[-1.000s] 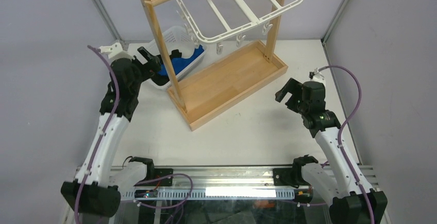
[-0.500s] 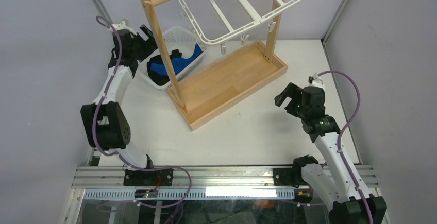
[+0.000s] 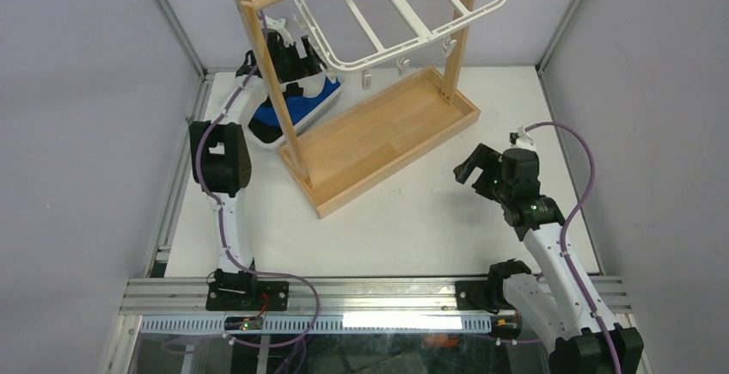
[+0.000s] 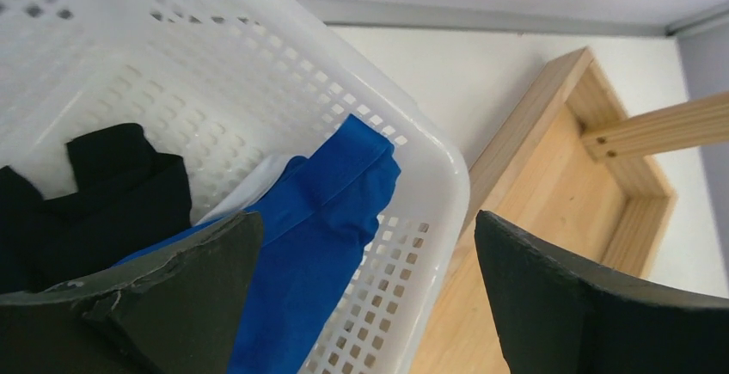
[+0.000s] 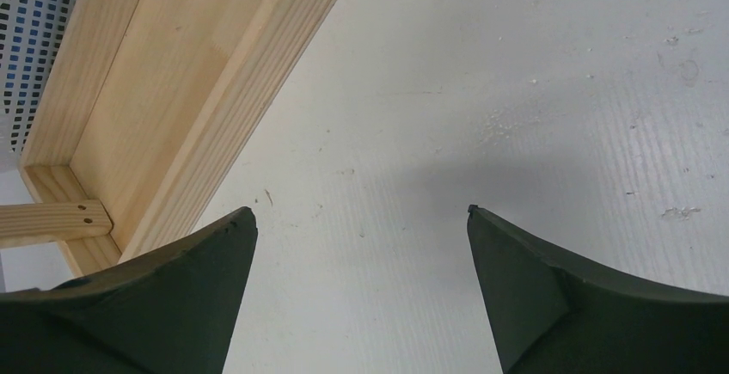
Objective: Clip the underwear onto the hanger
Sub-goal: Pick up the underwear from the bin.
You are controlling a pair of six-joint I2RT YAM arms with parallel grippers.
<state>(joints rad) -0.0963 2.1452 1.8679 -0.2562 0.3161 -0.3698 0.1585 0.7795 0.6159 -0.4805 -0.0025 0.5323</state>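
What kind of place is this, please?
Probably a robotics lab cell: grey partition walls, two arms bolted to a metal rail, and a laundry basket and wooden rack as props.

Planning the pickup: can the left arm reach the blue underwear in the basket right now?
Probably yes. The left pincer hangs open just above the basket, and the underwear lies uncovered beside a black garment.

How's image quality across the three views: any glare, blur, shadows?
Top external: even light, sharp, one blown-out bright strip along the front rail. Left wrist: underwear and basket crisp, left hand dark and slightly soft at the edges. Right wrist: table in focus, a soft shadow on it ahead of the right hand.
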